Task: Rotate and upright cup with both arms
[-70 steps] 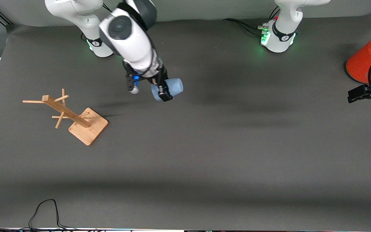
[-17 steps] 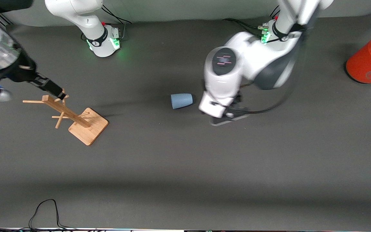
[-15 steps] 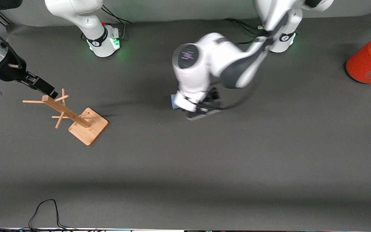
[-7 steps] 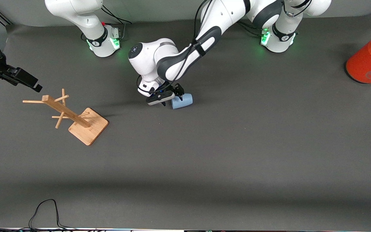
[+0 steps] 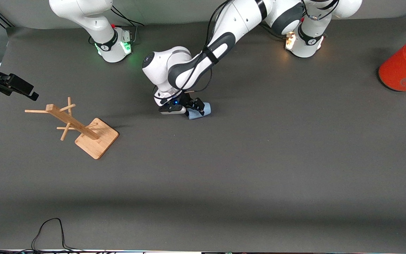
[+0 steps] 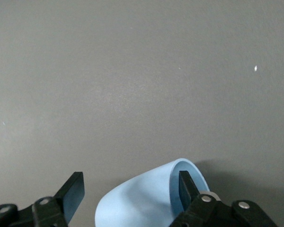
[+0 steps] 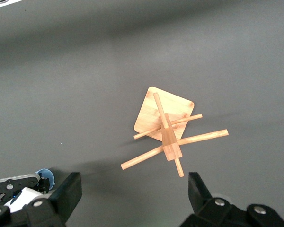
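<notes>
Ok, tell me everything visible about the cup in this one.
The cup is a small, light-blue, handleless tumbler, matte like plastic, tapering from a wider rim. It lies on its side on the dark table, roughly mid-table, toward the arms' bases. The left hand straddles its rim: one finger sits inside the mouth, the other outside, not yet closed on the wall.

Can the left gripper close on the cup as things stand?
Probably yes: the left gripper stands open around the cup lying on its side, one finger inside its mouth, nothing between.

matt plastic cup (image 5: 204, 110), bare wood rack (image 5: 79, 127)
</notes>
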Controlling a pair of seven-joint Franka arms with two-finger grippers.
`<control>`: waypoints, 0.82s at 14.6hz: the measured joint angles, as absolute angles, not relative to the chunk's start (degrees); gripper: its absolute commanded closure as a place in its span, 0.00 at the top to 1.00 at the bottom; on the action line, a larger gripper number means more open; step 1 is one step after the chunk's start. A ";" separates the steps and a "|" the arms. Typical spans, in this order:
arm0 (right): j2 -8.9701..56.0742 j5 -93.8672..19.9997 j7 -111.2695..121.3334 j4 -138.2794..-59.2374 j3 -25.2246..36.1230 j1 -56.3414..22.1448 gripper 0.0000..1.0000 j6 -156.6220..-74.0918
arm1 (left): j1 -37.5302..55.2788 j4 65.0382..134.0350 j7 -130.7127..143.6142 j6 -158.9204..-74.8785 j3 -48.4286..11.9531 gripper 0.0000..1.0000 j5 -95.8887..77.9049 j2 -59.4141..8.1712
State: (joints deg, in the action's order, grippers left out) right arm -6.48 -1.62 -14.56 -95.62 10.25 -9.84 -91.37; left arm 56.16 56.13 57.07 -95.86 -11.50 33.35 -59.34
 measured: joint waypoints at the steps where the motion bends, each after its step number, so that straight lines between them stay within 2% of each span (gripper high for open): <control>1: -6.46 -1.62 -14.56 -95.88 10.25 -9.87 1.00 -91.38 | 56.24 56.12 55.61 -95.62 -11.50 0.71 33.58 -59.43; 3: -6.35 -1.62 -14.56 -96.17 10.21 -9.91 1.00 -91.43 | 56.43 56.12 53.17 -95.29 -11.50 0.29 33.89 -59.52; 4: -6.26 -1.62 -14.55 -96.22 10.11 -9.93 1.00 -91.43 | 56.48 56.12 52.04 -95.23 -11.50 0.04 34.02 -59.54; 5: -6.16 -1.62 -14.52 -96.29 10.02 -9.94 1.00 -91.44 | 56.48 56.12 50.61 -95.09 -11.47 0.00 34.10 -59.54; 9: -6.06 -1.62 -14.18 -97.83 9.40 -9.72 1.00 -91.95 | 56.45 55.24 43.15 -90.99 -10.93 0.00 34.44 -59.43; 12: -5.97 -1.62 -14.18 -98.36 4.34 -6.63 1.00 -92.19 | 55.43 53.10 39.18 -87.01 -10.71 0.00 34.42 -58.53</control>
State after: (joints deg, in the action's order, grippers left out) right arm -5.97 -1.62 -14.18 -98.36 4.34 -6.63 -92.19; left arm 55.43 53.10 39.18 -87.01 -10.71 34.42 -58.53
